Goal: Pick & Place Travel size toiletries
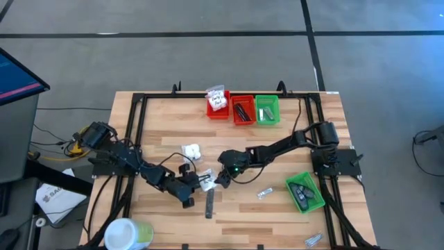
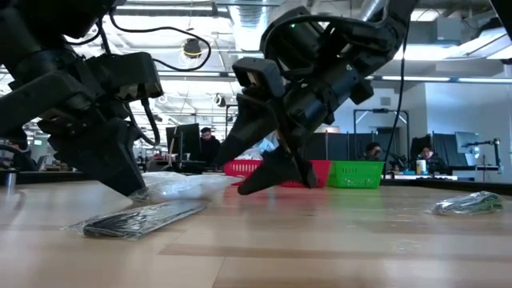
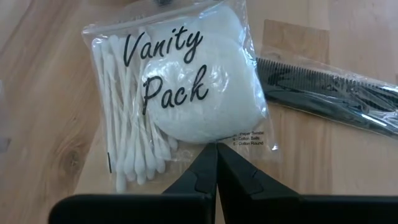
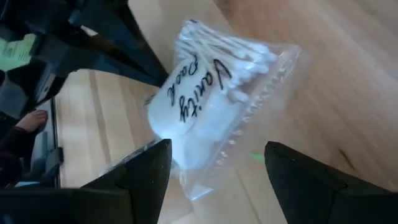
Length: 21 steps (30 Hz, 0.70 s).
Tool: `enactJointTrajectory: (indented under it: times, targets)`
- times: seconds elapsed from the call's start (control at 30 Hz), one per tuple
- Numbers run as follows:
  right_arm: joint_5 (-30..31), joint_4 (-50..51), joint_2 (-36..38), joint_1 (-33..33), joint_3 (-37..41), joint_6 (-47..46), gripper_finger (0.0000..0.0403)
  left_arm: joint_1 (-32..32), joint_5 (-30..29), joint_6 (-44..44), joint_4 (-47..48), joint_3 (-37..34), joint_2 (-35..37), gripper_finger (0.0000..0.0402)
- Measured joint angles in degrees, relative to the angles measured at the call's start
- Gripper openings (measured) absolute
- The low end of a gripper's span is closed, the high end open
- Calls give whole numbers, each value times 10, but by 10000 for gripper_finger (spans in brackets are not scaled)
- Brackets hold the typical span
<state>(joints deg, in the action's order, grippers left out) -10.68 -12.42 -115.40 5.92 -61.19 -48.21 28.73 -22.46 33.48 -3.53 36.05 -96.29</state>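
A clear-plastic "Vanity Pack" packet [image 3: 180, 87] of cotton swabs and pads is held tilted by my left gripper just above the wooden table [image 1: 277, 222], between my two grippers. My left gripper [image 3: 216, 148] is shut, with its tips at one edge of the packet. My right gripper [image 4: 217, 149] stands open and slants down at the packet's opposite end [image 4: 205, 168]. Its fingers flank that end without touching it. A black comb in a clear wrapper [image 3: 336, 99] lies flat beside the packet. Near the table's middle rests a white crinkly packet [image 1: 190, 150], and a silvery sachet [image 1: 264, 193] lies right of my grippers. My left gripper holds in its shut fingertips [image 3: 211, 163] the packet's edge nearest the cotton pads [image 3: 214, 140], slanting down from the table's left. The packet is held just off the table. A layer of plastic is caught between the tips.
Two red bins [image 1: 218, 104] [image 1: 243, 110] and a green bin [image 1: 267, 110] stand at the far edge. Another green bin [image 1: 305, 193], holding dark items, sits at the right. A big white-and-green tub [image 1: 128, 235] is at the near left corner, and a small wrapped item [image 1: 313, 240] at the near right.
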Motion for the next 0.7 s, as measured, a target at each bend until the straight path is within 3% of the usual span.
enactJointTrajectory:
  times: [0.17, 0.3, 0.43, 0.7]
  targets:
    - [0, -5, 0, 0, 0, 1, 247, -2, 4, -1, -3, -1, -1, 1]
    - [0, -3, -1, 0, 0, -2, 221, -2, 4, -1, -5, -1, -1, 1]
    - [0, -3, -1, 0, 0, 5, 164, -2, 4, -2, -7, -1, -1, 1]
    - [0, -3, -1, -2, 0, 42, 13, -2, 3, -2, -10, -2, -2, 1]
